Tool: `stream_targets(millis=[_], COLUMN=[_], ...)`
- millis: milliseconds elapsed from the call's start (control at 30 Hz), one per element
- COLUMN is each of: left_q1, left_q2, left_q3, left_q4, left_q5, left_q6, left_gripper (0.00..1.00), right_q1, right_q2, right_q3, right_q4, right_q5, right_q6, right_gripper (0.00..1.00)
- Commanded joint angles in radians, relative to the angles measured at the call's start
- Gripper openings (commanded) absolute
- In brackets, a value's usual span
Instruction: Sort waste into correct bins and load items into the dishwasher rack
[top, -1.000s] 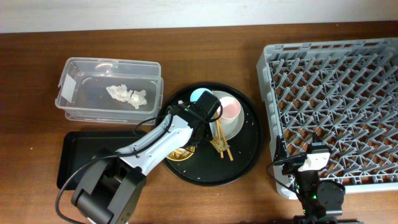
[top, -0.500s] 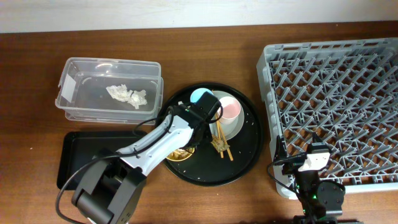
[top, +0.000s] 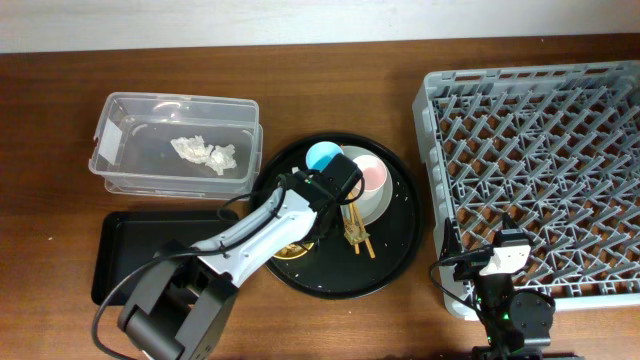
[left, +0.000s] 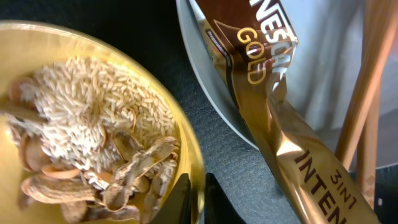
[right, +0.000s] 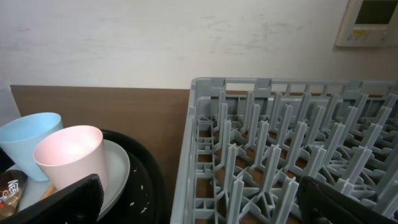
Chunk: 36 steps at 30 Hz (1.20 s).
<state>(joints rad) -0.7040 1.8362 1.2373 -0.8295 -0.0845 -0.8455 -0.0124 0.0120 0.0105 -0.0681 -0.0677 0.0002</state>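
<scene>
The left pincer (left: 198, 196) is pinched shut on the thin rim of the yellow bowl (left: 186, 155). One finger is inside the bowl and one is outside. The bowl sits on the near left part of the round black tray (top: 390, 250). It is full of food scraps (left: 93, 124), which look like rice and nut shells.

That grip is small and the bowl is full. If the bowl tips when it goes up, the scraps can pour onto the round tray or the table. The bowl can also slip out, because only its edge is held.

The foil wrapper (left: 267, 93) lies just to the right of the bowl, on the pale plate (left: 323, 62), beside the chopsticks (left: 367, 93). A swing to the right could knock them.

The bins are to the left. The clear tub (top: 120, 160) is far and holds the white tissue (top: 205, 153). The flat black tray (top: 130, 250) is near. It is flat, so scraps could slide off if they are poured fast.

The right pincer (right: 199, 202) is wide open and holds nothing. It waits by the near left corner of the dishwasher rack (top: 540, 170).
</scene>
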Motion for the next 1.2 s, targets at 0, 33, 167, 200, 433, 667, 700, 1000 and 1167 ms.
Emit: stream_targets(millis=[0,33,167,200,433,667,700,1000,1167], left_q1=[0.000,0.000,0.000,0.000,0.000,-0.009,-0.012,-0.027,-0.027], left_q2=[-0.011,-0.011,-0.011,-0.011,-0.011,-0.011,-0.011,-0.011,-0.011], left_q3=[0.007,0.007,0.007,0.007,0.007,0.007,0.007,0.007,0.007], left_q4=[-0.013,-0.013,-0.015,-0.017,-0.031,-0.031,-0.031,-0.017,-0.021], left_q5=[-0.010,-0.010,-0.011,-0.010,-0.011,-0.018,-0.025,-0.045,-0.056], left_q6=[0.002,0.002,0.009,0.009,0.009,0.009,0.009,0.009,0.009], left_gripper=[0.02,0.01,0.01,0.01,0.12,0.12,0.12,0.17,0.17], right_q1=[0.006,0.006,0.006,0.006,0.006,0.006,0.006,0.006,0.006], right_q2=[-0.006,-0.006,-0.006,-0.006,-0.006,-0.006,-0.006,-0.006,-0.006], right_q3=[-0.005,-0.005,-0.005,-0.005,-0.005,-0.005,-0.005,-0.005,-0.005], right_q4=[-0.004,-0.004,-0.004,-0.004,-0.004,-0.004,-0.004,-0.004,-0.004], right_q5=[0.005,0.005,0.005,0.005,0.005,0.005,0.005,0.005,0.005], right_q6=[0.005,0.005,0.005,0.005,0.005,0.005,0.005,0.005,0.005], right_gripper=[0.98,0.98,0.98,0.98,0.98,0.98,0.98,0.98,0.98])
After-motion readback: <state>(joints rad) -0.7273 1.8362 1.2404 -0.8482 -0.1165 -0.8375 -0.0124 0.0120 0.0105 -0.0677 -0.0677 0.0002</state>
